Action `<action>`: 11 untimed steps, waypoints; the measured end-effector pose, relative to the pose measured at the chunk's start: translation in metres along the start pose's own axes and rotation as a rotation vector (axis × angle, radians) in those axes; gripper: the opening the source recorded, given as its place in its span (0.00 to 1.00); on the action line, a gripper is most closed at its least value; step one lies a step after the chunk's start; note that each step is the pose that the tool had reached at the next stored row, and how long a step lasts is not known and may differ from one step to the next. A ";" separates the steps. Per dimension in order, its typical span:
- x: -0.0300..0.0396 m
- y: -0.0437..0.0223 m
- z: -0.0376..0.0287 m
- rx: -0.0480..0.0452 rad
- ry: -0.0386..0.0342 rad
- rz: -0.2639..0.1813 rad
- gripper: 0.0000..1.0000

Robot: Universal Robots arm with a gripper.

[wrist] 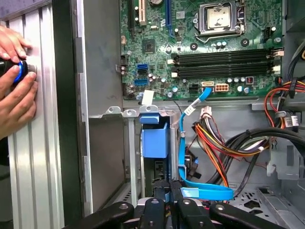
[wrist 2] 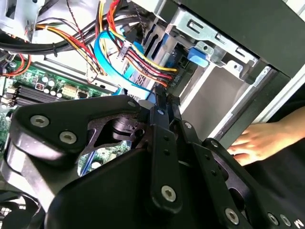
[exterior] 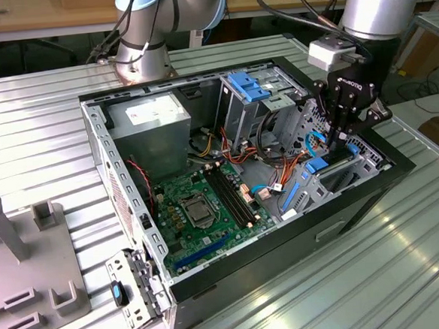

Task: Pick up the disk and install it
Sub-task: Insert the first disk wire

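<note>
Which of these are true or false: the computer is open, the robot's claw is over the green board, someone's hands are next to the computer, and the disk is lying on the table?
1. The computer case is open and the green board shows inside. True.
2. The gripper is over the middle of the green board. False: it is at the drive bay by the case's edge, on the exterior view's right.
3. A person's hand is on the table beside the case. True.
4. The disk lies on the table outside the case. False: its blue frame sits in the bay inside the case, right by the gripper.
</note>
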State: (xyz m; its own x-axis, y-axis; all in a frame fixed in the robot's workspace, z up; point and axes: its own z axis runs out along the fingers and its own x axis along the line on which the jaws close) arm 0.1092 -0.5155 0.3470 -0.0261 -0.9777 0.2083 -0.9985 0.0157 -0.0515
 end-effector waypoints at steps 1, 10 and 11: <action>0.0025 0.0001 0.0006 0.0001 -0.0053 -0.001 0.16; 0.0092 0.0007 0.0023 0.0000 -0.0354 -0.003 0.16; 0.0100 0.0006 0.0025 0.0000 -0.0356 -0.003 0.16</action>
State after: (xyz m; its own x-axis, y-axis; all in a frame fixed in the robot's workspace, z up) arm 0.1085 -0.5258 0.3466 -0.0218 -0.9846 0.1735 -0.9986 0.0131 -0.0510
